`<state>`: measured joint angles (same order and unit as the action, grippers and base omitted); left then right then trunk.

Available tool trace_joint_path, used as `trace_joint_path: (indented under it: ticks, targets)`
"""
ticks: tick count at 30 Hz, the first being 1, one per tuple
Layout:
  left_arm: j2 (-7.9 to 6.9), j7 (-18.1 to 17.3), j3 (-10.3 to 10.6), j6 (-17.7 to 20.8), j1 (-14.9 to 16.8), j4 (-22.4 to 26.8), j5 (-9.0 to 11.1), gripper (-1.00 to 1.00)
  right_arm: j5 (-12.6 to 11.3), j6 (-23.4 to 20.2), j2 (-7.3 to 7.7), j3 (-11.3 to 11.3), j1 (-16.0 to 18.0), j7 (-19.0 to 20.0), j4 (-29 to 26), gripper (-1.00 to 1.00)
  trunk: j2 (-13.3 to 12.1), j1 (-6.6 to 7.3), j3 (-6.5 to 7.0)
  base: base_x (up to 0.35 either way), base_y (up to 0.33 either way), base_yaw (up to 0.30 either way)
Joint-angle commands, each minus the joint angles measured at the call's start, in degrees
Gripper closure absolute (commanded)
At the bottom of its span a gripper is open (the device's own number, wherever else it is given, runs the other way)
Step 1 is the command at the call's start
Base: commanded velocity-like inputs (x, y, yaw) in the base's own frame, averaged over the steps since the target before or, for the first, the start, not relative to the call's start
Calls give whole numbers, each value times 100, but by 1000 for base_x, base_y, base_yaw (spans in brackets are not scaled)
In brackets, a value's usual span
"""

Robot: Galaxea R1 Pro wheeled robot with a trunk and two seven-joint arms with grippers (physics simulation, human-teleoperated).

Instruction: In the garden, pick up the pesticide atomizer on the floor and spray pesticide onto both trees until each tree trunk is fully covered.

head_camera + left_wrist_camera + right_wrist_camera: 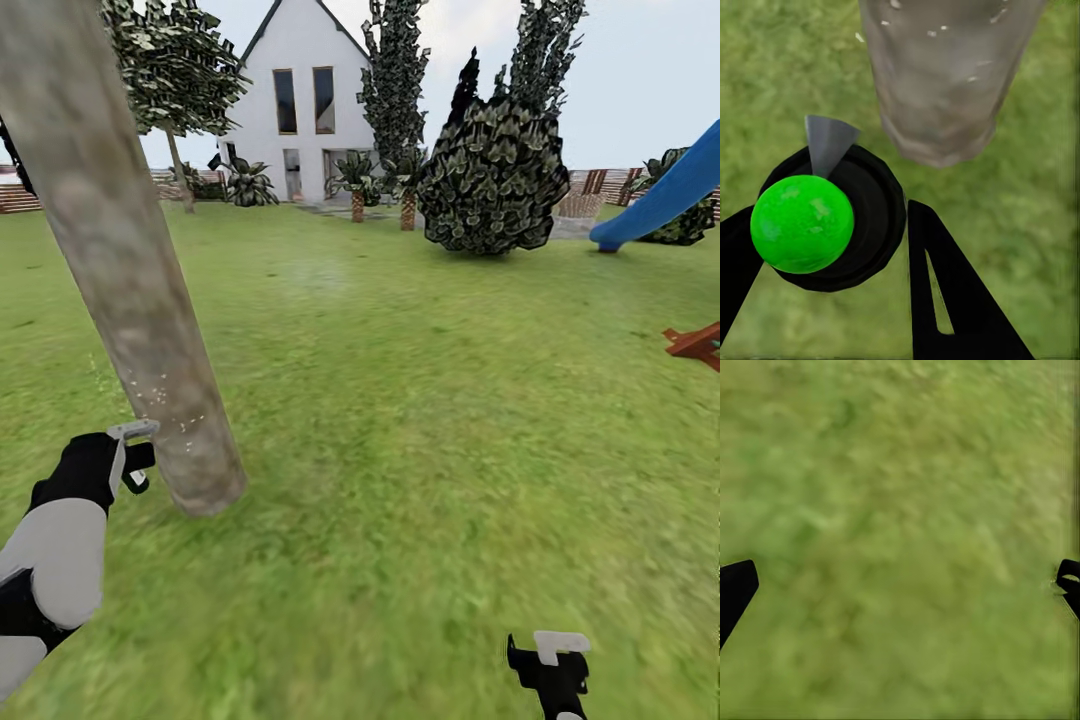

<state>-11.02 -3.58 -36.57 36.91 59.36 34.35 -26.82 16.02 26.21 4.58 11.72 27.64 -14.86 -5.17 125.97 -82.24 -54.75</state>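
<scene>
- Left gripper (130,462) sits low at the left of the head view, closed around the pesticide atomizer (825,221). In the left wrist view the atomizer is a black round body with a bright green ball on top and a grey nozzle, held between the two black fingers (945,292).
- Tree trunk (120,260), thick, pale and mottled, rises just beside the atomizer, with the nozzle aimed at its base. Small white flecks dot the bark low down, which I judge to be spray landing.
- Progress, as a judgement: pickup is done and the first trunk is being sprayed. Most of its height looks bare, so coverage seems far from complete.
- Second tree (170,80) stands well apart across the garden lawn (420,400), near a white house (300,100). Its trunk looks untouched.
- Right gripper (548,668), at the lower right, is spread wide and holds nothing, hanging over grass.
- Writing: no label, brand or lettering can be read anywhere.
</scene>
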Motion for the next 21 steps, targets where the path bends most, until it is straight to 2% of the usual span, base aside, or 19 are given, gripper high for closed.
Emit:
trace_joint_path:
  ticks: [1, 11, 21]
  targets:
    - [26, -38, -26, 28, 6, 29, -51, 100, 60, 16, -5, 41, 4, -17, 8, -100, 3, 1, -5, 22, -271, 139]
    - [68, -38, -28, 36, 6, 98, -51, 100, 60, 16, -10, 40, 4, -17, 8, -100, 3, 1, -5, 199, -210, 252]
    - [59, -38, -26, 45, -3, 90, -51, 100, 60, 16, -1, 41, 4, -17, 8, -100, 3, 1, -5, 24, -267, 14]
